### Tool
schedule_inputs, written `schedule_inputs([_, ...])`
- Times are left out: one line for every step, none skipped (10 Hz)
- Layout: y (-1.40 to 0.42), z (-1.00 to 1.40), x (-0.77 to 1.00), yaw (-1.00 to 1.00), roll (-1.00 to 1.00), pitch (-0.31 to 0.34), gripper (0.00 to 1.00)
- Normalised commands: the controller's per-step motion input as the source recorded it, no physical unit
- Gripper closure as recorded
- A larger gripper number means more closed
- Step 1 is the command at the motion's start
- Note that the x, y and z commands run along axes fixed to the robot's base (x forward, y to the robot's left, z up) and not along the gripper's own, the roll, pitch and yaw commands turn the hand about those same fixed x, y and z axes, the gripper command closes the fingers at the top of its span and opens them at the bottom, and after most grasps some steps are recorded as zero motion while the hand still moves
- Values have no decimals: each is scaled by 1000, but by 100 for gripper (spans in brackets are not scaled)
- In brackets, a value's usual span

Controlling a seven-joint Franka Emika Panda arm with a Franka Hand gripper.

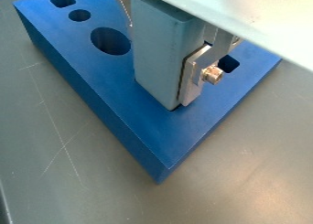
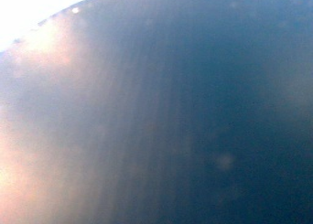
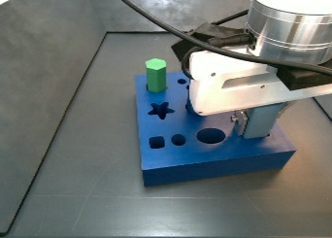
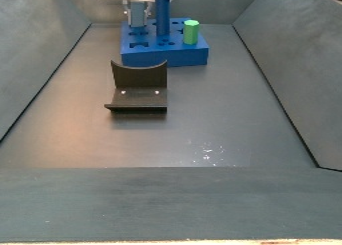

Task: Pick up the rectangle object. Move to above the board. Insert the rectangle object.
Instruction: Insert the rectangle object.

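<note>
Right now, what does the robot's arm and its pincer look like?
Above the blue board, the pincer has flat silver finger plates with pale grey pads. In a side view its hand is a chunky white box under a shiny silver round wrist, with black parts behind and a thick black cable curving up from it.

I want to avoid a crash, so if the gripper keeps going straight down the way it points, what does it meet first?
Probably the board. The gripper points down over it, its jaws closed on nothing, and their tips would reach the blue top or a hole first. How far it still sits above is unclear.
</note>
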Motion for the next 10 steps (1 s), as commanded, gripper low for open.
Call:
schedule_inputs([63,-1000,189,0,0,57,100])
schedule_inputs([29,-1000,186,0,0,69,100])
schedule_inputs([0,-1000,186,0,0,69,100])
schedule_inputs([0,-1000,191,0,0,66,100])
schedule_inputs([0,-1000,86,0,0,0,100])
schedule_inputs([0,-1000,91,0,0,0,100])
schedule_inputs([0,-1000,91,0,0,0,100])
schedule_inputs([0,-1000,94,0,0,0,100])
schedule_inputs([0,-1000,94,0,0,0,100])
schedule_inputs([0,-1000,86,0,0,0,100])
